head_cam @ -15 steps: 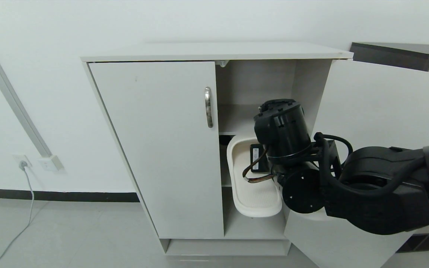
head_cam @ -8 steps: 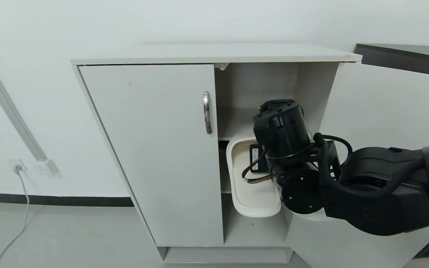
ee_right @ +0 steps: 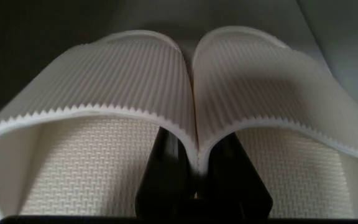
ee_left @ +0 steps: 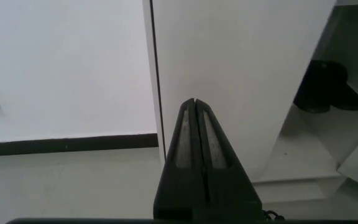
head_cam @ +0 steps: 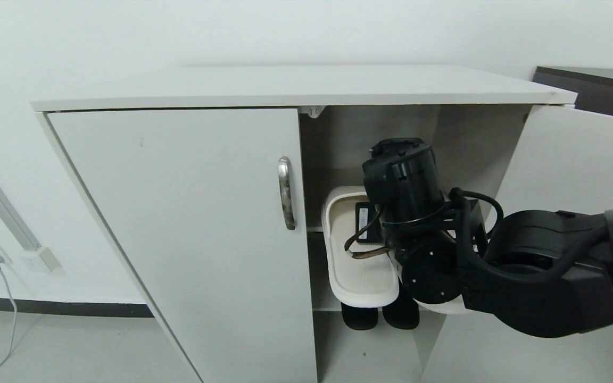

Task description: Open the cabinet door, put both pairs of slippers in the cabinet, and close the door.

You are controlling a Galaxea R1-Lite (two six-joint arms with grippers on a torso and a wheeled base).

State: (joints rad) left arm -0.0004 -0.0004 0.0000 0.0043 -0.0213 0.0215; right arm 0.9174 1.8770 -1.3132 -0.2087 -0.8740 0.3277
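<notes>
White slippers (head_cam: 362, 271) — pair pinched at their touching inner edges by right gripper (ee_right: 196, 163) — sit at the cabinet (head_cam: 285, 85) opening, long axis pointing inward, apparently above the black slippers (head_cam: 381, 316). Left gripper (ee_left: 194, 118) closed, empty — farther off.

Readable text: none could be made out.
Sticker: a small pale sticker (head_cam: 363, 216) stood on a black module (head_cam: 362, 237) at the right arm's wrist, in front of the white slippers (head_cam: 359, 271) and to the right of the closed door's handle (head_cam: 285, 192).
Sticker print: too small to read.
</notes>
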